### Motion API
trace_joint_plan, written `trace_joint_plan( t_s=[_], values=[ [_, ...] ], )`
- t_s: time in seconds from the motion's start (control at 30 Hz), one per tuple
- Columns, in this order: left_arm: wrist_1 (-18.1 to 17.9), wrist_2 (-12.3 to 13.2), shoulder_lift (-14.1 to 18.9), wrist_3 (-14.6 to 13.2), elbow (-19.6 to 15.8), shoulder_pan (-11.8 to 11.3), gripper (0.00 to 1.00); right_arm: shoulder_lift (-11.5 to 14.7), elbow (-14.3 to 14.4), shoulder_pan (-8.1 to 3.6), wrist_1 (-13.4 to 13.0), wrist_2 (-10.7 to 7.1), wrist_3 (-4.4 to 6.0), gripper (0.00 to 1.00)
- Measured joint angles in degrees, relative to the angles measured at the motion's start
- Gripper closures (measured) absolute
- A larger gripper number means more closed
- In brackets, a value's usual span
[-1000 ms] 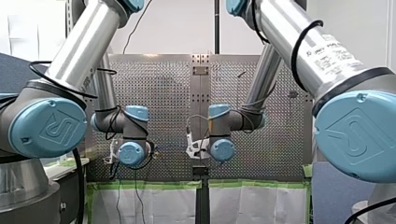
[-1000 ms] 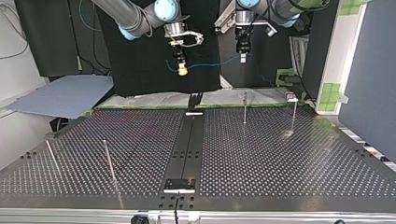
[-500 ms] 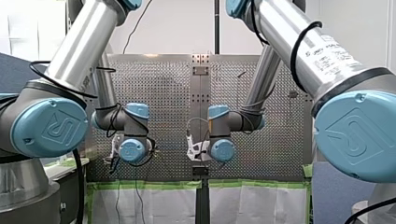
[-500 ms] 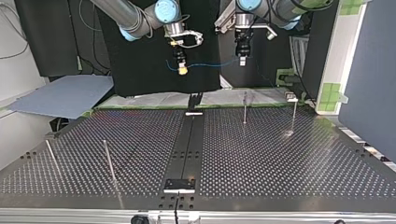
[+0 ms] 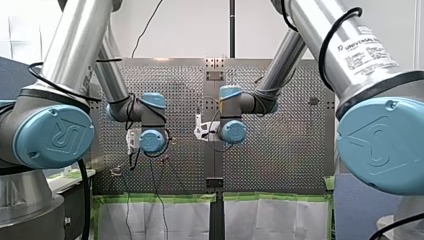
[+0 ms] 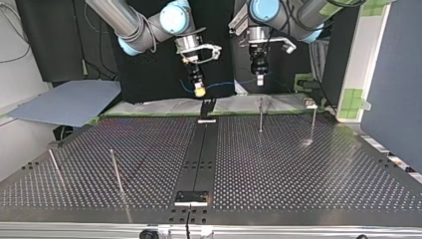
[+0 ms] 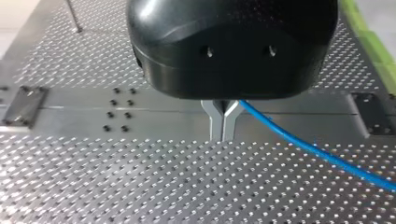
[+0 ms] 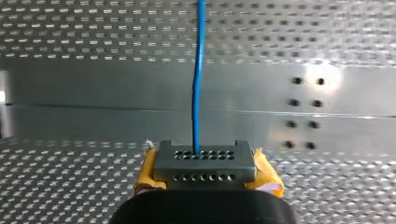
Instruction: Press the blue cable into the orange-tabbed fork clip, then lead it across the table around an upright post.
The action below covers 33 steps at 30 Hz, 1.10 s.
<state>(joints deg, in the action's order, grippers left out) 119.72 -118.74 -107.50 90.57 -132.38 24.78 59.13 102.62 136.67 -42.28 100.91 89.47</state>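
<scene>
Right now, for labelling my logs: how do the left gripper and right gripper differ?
The left gripper has bare metal fingers; the right gripper has yellow pads. In the top view the left gripper hangs straight, the right gripper tilts. Both are shut on the blue cable.

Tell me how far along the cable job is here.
Done: the cable is picked up, strung between my left pincer and my right pincer, both shut on it. In hand: it hangs in the air above the table's far edge. Left: everything else. It sits in no clip and touches no post. I cannot make out the clip itself.
</scene>
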Motion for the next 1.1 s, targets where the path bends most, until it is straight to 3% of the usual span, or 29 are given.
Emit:
trace_joint_plan(
  t_s=[0.13, 0.3, 0.4, 0.5, 0.63, 1.1],
  values=[
    [1.72, -0.24, 1.71, 1.72, 0.06, -0.25, 1.00, 2.16, -0.21, -0.30, 1.67, -0.32, 0.59, 1.00],
    [3.90, -0.80, 3.88, 3.88, -0.14, -0.89, 1.00, 4.43, 0.21, -0.10, 1.87, -0.69, 0.88, 1.00],
    [5.03, -1.23, 5.38, 5.12, -0.49, -1.33, 1.00, 4.52, 0.31, -0.01, 1.77, -0.79, 0.93, 1.00],
    [4.75, -1.27, 6.40, 5.65, -0.87, -1.74, 1.00, 3.43, 0.33, 0.02, 1.44, -0.87, 0.96, 1.00],
    [3.03, -1.39, 5.41, 6.35, -1.08, -2.23, 1.00, 1.43, 0.34, -0.02, 0.43, -1.27, 0.98, 1.00],
    [-3.76, -2.38, -2.05, 7.17, -1.17, -4.35, 1.00, -5.53, -0.83, -0.92, -5.13, -1.42, 1.12, 1.00]
  ],
)
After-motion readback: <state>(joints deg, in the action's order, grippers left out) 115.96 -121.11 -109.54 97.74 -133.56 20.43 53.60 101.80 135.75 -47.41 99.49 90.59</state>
